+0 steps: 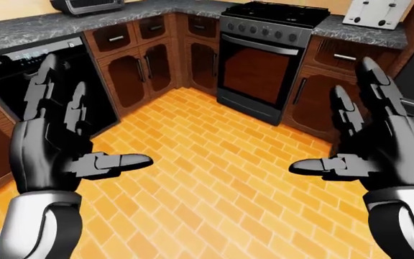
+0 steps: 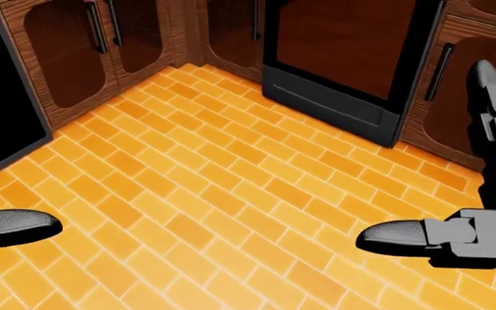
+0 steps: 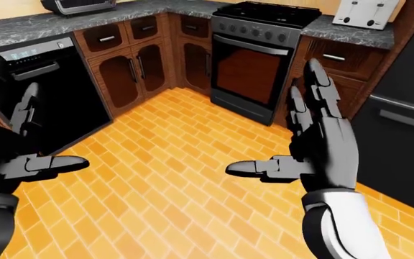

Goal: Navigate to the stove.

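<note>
Facing the stove [image 1: 266,56] across an orange brick floor [image 1: 214,178], both hands empty.

Left-eye view: stove is seen top centre, set into the grey bench [image 1: 41,26] between wood cabinets [image 1: 139,70]; left robot hand [image 1: 59,148] and right robot hand [image 1: 372,145] are raised, fingers spread. Head view: the stove's dark door and the floor are shown. Right-eye view: a toaster [image 3: 363,13] is seen on the bench right of the stove, a dishwasher [image 3: 56,91] at left.

Glossy black left hand [image 1: 52,154] and matching right hand [image 1: 380,156]: segmented grey-tipped fingers, white forearm shells with black inserts.
</note>
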Robot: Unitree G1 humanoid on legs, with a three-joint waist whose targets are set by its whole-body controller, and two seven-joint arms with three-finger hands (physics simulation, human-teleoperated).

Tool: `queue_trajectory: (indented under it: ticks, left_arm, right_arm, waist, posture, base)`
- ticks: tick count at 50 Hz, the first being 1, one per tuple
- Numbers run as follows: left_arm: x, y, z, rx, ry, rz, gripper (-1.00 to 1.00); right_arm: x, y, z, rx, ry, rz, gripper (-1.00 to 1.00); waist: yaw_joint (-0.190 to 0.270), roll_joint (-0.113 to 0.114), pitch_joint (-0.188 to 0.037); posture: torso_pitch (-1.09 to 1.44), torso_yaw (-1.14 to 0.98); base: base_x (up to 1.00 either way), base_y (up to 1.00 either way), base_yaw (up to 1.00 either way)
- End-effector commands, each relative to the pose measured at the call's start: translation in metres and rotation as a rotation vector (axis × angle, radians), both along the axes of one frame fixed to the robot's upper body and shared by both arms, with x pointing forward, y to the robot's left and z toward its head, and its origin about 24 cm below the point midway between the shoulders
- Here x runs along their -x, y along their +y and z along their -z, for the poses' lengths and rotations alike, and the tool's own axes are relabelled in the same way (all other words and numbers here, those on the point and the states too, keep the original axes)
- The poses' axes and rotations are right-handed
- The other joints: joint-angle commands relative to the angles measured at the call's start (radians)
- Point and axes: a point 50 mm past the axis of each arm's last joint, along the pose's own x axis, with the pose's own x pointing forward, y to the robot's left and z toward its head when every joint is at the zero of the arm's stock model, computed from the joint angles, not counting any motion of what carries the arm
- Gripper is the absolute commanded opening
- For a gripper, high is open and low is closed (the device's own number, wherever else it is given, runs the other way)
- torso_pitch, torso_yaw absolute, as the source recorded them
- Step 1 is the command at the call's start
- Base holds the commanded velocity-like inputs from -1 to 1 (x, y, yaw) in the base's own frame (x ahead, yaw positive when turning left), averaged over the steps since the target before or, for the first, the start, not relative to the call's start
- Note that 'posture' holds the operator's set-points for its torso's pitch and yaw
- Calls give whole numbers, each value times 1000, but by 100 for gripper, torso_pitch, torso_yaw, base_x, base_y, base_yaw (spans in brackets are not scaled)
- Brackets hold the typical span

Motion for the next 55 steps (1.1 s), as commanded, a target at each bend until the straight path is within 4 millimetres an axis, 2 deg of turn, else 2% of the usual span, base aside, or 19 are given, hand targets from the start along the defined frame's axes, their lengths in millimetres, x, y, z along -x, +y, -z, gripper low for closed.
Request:
queue_trajectory:
  ticks: [1,4,5,8,13,16,18,20,28,32,33,34,36,42,44,46,47,48,55]
  left_arm:
    - [2,-2,-7,-8,-49,13,100]
    - [2,-2,-7,-6,-49,14,100]
    - [2,-2,-7,-6,-49,14,100]
    - [3,-2,-8,-4,-50,13,100]
    - [3,-2,-8,-3,-50,12,100]
    - [4,-2,-8,-4,-51,12,100]
    - [4,-2,-8,-4,-50,12,100]
    - [4,-2,-8,-3,-50,13,100]
    - [4,-2,-9,-4,-50,15,100]
    - [4,-3,-8,-6,-49,16,100]
    - [4,-3,-9,-6,-50,16,100]
    - [3,-3,-8,-7,-50,17,100]
    - [3,-3,-8,-8,-50,18,100]
    - [3,-4,-9,-8,-49,19,100]
    - [3,-3,-9,-6,-49,18,100]
    - [3,-3,-8,-6,-49,18,100]
    - [3,-3,-8,-5,-49,18,100]
    - [4,-3,-9,-6,-49,18,100]
    - [3,-3,-7,-6,-49,18,100]
  right_arm:
    - [2,-1,-6,5,-44,13,100]
    - [2,-1,-6,6,-45,11,100]
    - [2,-1,-6,4,-46,11,100]
    - [2,-2,-6,4,-46,11,100]
    - [2,-2,-6,3,-45,13,100]
    - [3,-2,-6,3,-45,13,100]
    - [3,-2,-6,3,-45,13,100]
    - [2,-2,-5,4,-44,13,100]
    - [3,-2,-7,4,-46,13,100]
    - [3,-2,-7,5,-46,12,100]
    - [3,-2,-7,5,-46,13,100]
    - [3,-2,-8,4,-47,12,100]
    - [3,-2,-8,5,-47,12,100]
    - [2,-2,-8,5,-48,13,100]
    - [2,-2,-8,2,-49,17,100]
    - [2,-2,-9,2,-51,16,100]
    - [2,-2,-8,2,-49,16,100]
    - [2,-2,-7,2,-47,16,100]
    - [3,-2,-7,2,-48,15,100]
  waist:
    - [-2,-1,-5]
    - [-8,-79,-12]
    - [-10,-49,2]
    - [-19,-53,-11]
    - [-39,-2,0]
    - [-49,52,-11]
    - [-47,94,-38]
    - [-34,84,4]
    - [5,19,-9]
    - [9,-45,-38]
    - [-3,-35,-3]
    - [2,-51,16]
    - [-16,-46,-6]
    - [-39,-2,-3]
    - [-44,29,-14]
    - [-35,95,-40]
    - [-27,63,-16]
    - [-35,77,5]
    - [-2,41,-11]
  posture:
    - [0,0]
    - [0,0]
    - [0,0]
    - [0,0]
    - [0,0]
    - [0,0]
    - [0,0]
    - [0,0]
    - [0,0]
    - [0,0]
    - [0,0]
    - [0,0]
    - [0,0]
    - [0,0]
    - [0,0]
    - [0,0]
    - [0,0]
    - [0,0]
    - [0,0]
  base:
    - [30,0,0]
    - [42,14,0]
    - [47,20,0]
    - [46,17,0]
    - [46,11,0]
    - [46,8,0]
    - [46,8,0]
    - [46,9,0]
    - [46,8,0]
    - [46,9,0]
    - [47,8,0]
    - [46,9,0]
    - [45,9,0]
    - [46,8,0]
    - [46,7,0]
    - [46,8,0]
    - [45,8,0]
    - [46,8,0]
    - [46,7,0]
